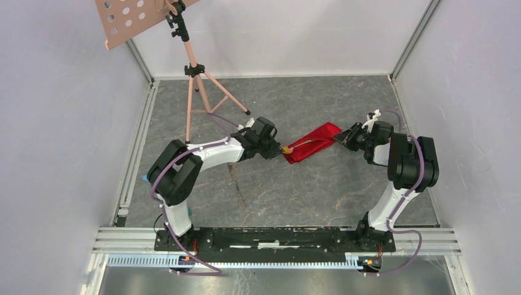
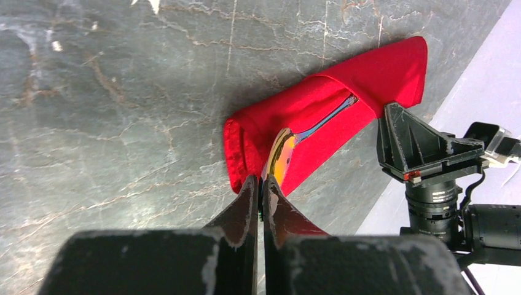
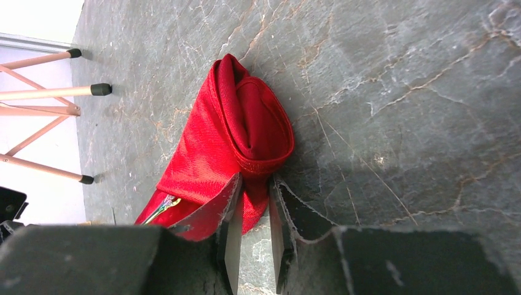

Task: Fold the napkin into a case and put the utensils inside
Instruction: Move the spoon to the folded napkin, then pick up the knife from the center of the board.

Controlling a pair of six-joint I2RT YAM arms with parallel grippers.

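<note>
The velvety red case [image 1: 314, 140] lies flat and narrow on the grey veined desk [image 1: 289, 196]. A spoon [image 2: 281, 158] with a glossy gold oval bowl pokes from its pocket. The left gripper [image 2: 262, 180] has its jaws pressed together at the bowl's rim, perhaps pinching it. The right gripper [image 3: 256, 179] has narrow jaws clasping the case's thick rolled end.

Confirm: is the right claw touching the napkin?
Touching. The right wrist view shows the right claw closed around the napkin, with the folded end wedged between both fingers.
</note>
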